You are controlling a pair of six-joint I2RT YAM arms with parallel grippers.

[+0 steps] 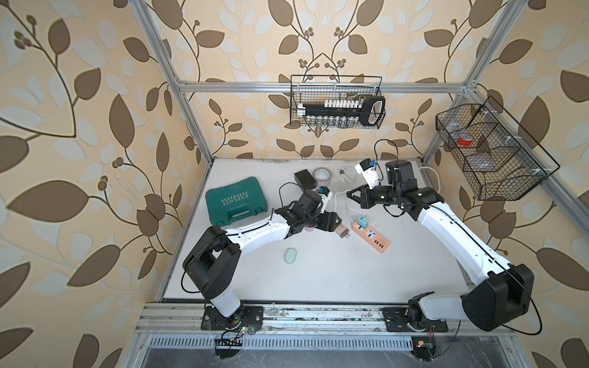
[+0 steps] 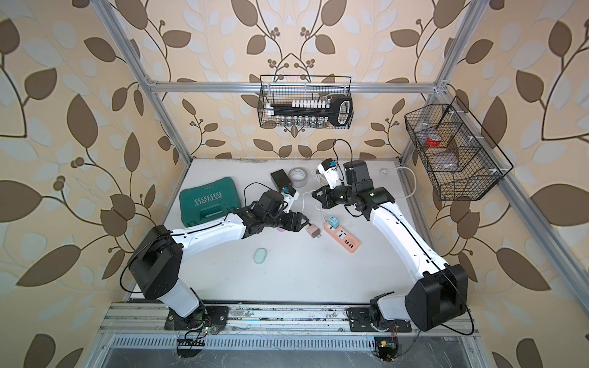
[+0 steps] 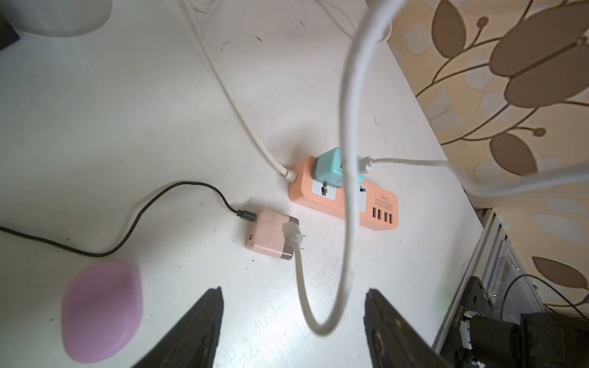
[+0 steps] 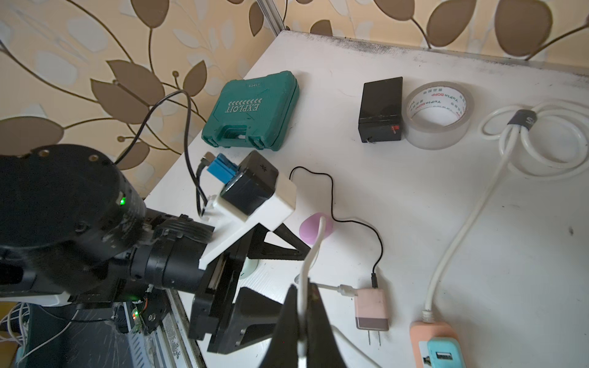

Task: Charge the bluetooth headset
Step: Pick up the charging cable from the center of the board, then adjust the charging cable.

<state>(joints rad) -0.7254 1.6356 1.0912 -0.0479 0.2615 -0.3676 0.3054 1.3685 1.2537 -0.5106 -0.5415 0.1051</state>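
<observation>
White table, walled by leaf wallpaper, carries two oval cases. One is the pink headset case, mostly hidden under the left tool in both top views; one mint case lies apart from it. Left tool stands wide and holds nothing. Right tool is pinched on the white cable, whose plug hangs in the air near the single pink charger, just beside the single orange power strip. Where the charger's black cable ends is cut off.
</observation>
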